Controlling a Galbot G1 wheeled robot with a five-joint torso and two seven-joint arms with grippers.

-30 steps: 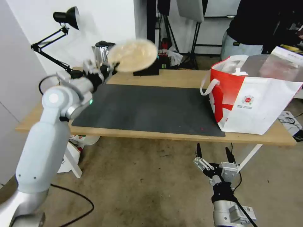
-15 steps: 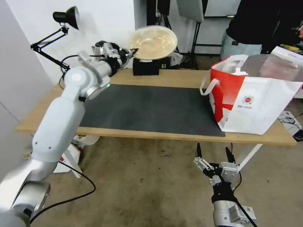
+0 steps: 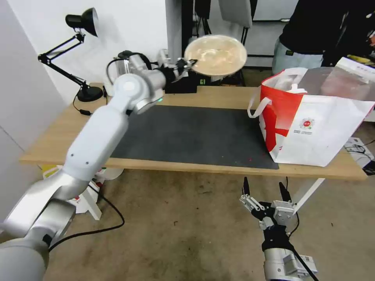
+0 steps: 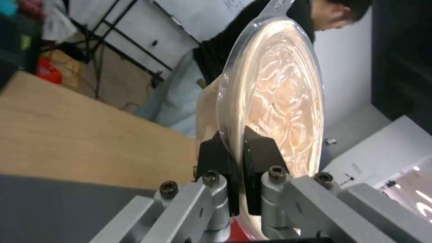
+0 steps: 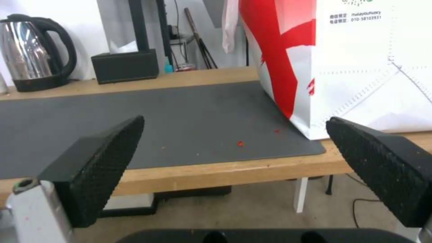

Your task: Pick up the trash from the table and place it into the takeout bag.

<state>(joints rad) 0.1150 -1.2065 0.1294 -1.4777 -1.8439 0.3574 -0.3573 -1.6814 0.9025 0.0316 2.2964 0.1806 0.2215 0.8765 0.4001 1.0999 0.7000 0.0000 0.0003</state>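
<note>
One beige bowl [image 3: 215, 54] pinched at its rim by left tool [image 3: 188, 63]; right tool [image 3: 265, 186] wide.

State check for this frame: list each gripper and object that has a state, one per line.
left gripper: shut on the beige bowl's rim, above the table's far edge
beige bowl: lifted, tilted on edge
right gripper: open, low before the table
takeout bag: upright, mouth open
</note>
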